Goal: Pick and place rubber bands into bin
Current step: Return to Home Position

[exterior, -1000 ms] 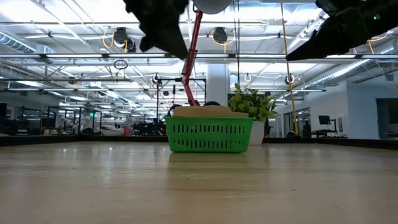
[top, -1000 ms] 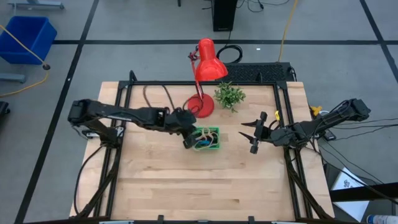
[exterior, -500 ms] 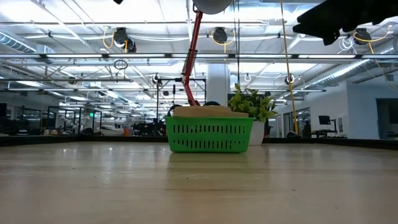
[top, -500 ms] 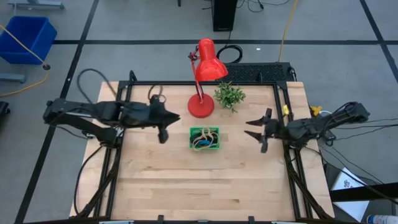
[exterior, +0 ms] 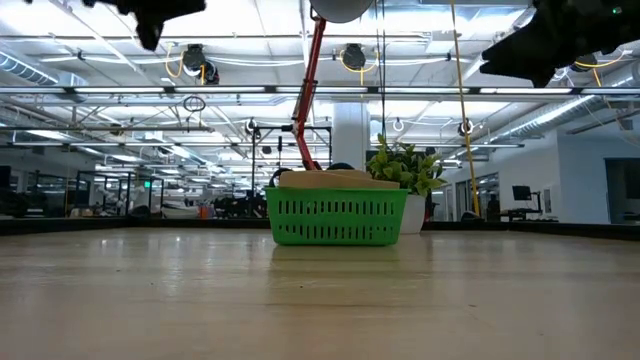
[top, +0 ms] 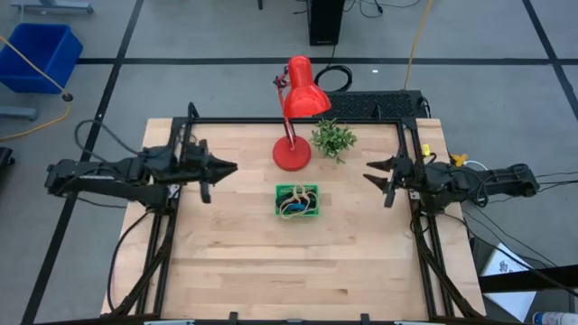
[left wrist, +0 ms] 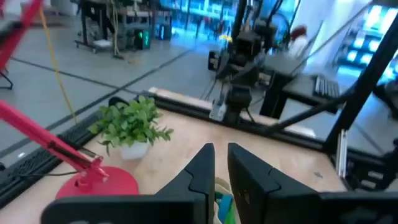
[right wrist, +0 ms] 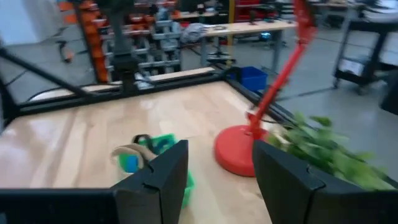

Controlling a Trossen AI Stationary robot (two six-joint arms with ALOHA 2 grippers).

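The green bin (top: 297, 200) stands on the table's middle, in front of the red lamp. Rubber bands (top: 296, 208), black, tan and blue, lie piled inside it; they also show in the right wrist view (right wrist: 132, 155). No loose band shows on the table. My left gripper (top: 232, 168) hovers left of the bin, well apart from it, its fingers (left wrist: 205, 168) a narrow gap apart and empty. My right gripper (top: 370, 171) hovers right of the bin near the table's right edge, open and empty (right wrist: 221, 149). Both point toward the bin.
A red desk lamp (top: 293, 149) and a small potted plant (top: 334, 137) stand just behind the bin. A black metal frame (top: 298, 121) runs round the table's edge. A large blue crate (top: 36, 54) sits on the floor far left.
My left gripper has drawn back from over the bin toward the table's left edge. My right gripper has drawn back a little toward the right edge. The bin and its bands have stayed put.
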